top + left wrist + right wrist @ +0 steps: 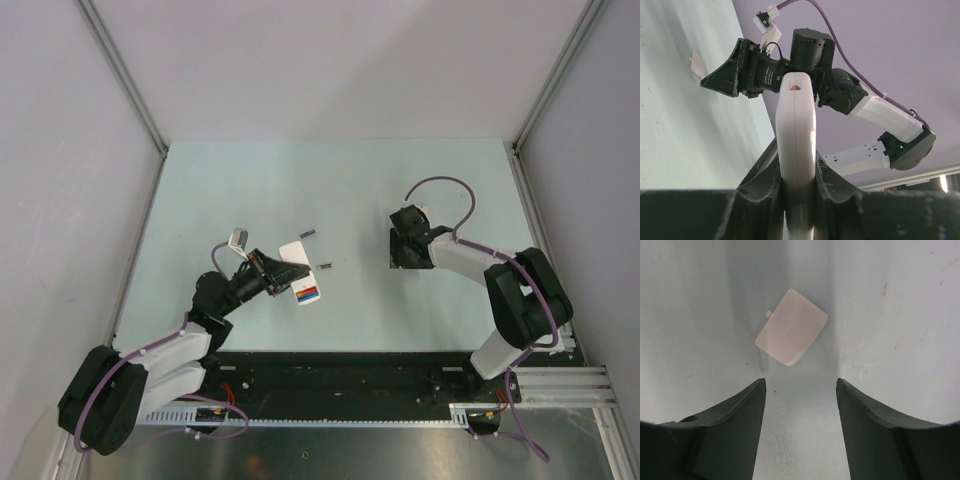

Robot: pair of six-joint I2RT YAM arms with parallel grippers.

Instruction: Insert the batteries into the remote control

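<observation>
My left gripper [281, 276] is shut on the white remote control [295, 252], held edge-on between the jaws in the left wrist view [796, 125]. Red and blue batteries [310, 293] show at the remote's near end. A purple battery [307, 233] and a dark grey battery [325, 266] lie loose on the table beside the remote. My right gripper [401, 252] is open and points down at the table. A small pale battery cover [791, 334] with a tab lies just beyond its fingertips [760, 387]. The cover also shows in the left wrist view [697, 64].
The pale green table [340, 190] is bounded by grey walls at the back and sides. A black rail [340, 375] with the arm bases runs along the near edge. A purple cable [445, 185] loops above the right wrist.
</observation>
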